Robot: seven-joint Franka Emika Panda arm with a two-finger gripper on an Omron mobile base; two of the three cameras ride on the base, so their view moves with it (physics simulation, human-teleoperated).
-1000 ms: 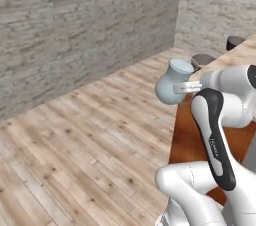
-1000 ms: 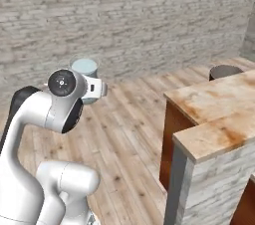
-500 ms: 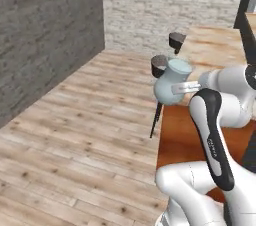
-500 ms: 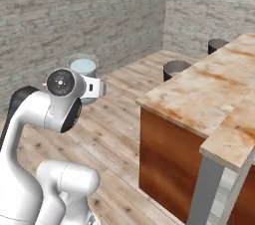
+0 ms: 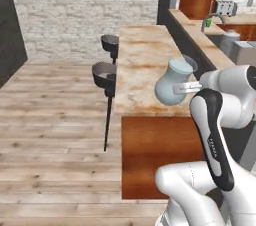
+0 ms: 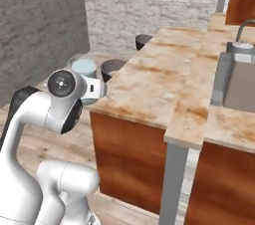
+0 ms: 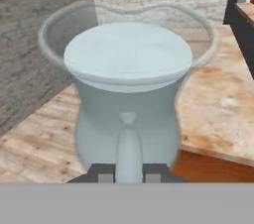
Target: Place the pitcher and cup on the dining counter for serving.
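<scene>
Pale brick wall (image 5: 85, 10), wood-plank floor (image 5: 50, 120), two black stools (image 5: 104, 74) along it.

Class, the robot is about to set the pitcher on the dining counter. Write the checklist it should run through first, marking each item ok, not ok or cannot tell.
1. Pitcher held: ok. The gripper is closed on its handle.
2. Pitcher upright: ok, rim level in the hand view.
3. Pitcher over the dining counter: cannot tell. In the right base view it hangs beside the near corner.
4. Landing spot on the near end free: ok, bare stone there.
5. Stools out of the path: ok, they stand on the far side.
6. Cup served: not ok, no cup is in view on the dining counter.
</scene>
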